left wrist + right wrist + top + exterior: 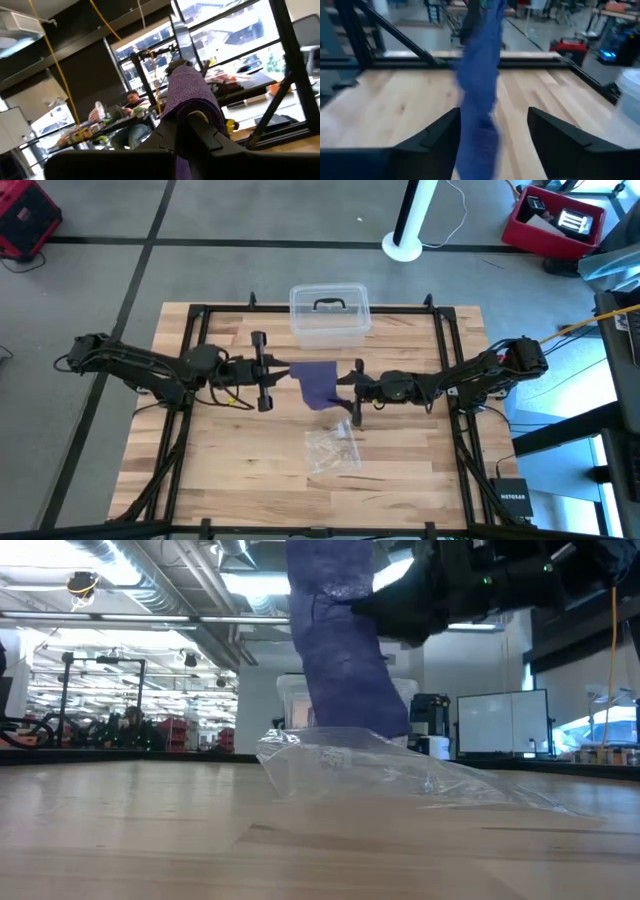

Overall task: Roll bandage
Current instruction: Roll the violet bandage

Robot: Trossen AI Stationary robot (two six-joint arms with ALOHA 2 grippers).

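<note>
the left gripper is clamped on the bandage, which hangs above the plastic bag. the right gripper stands apart around the strip (best pinched low, kept taut for rolling).

The bandage is a dark blue-purple soft fabric strip, hanging lifted above the middle of the desk, its upper end wound into a roll.

You cannot see the bandage's upper end, cut off by the low view's top edge; its lower end sits in view just above the plastic bag.
</note>
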